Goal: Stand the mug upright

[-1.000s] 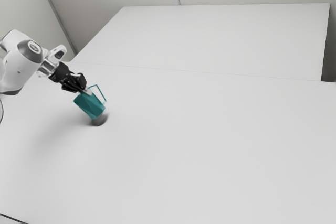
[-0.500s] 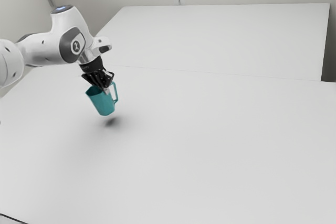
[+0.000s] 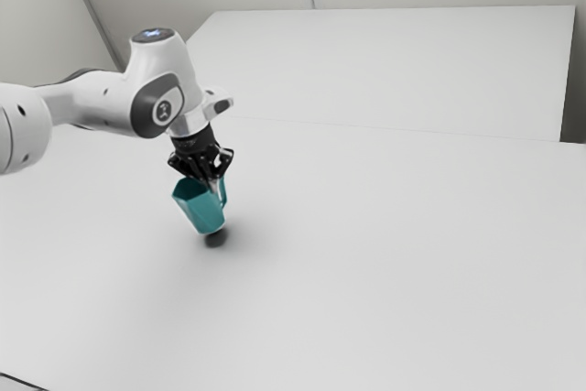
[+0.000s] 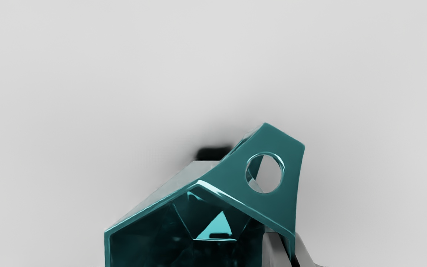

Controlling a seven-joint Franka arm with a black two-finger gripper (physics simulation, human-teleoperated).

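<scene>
In the exterior view, the gripper (image 3: pixel 212 186) points down at the rim of the teal mug (image 3: pixel 200 208), on the handle side. The mug is tilted, its mouth up and leaning toward the exterior view's left, its base just above a dark shadow on the table. In the wrist view, the gripper (image 4: pixel 290 252) has one finger inside and one outside the wall of the mug (image 4: pixel 221 187), pinching it close to the handle with the round hole. The mug's interior faces the camera, and part of its body is cut off.
The white table (image 3: pixel 385 263) spreads out around the mug. Behind it, a second pale surface (image 3: pixel 394 66) reaches toward the back wall. A thin dark line (image 3: pixel 23 382) lies at the exterior view's lower left corner.
Over the last second my hand has carried the mug toward the exterior view's right, raising it and then lowering it again. The mug has turned from strongly tilted to less tilted.
</scene>
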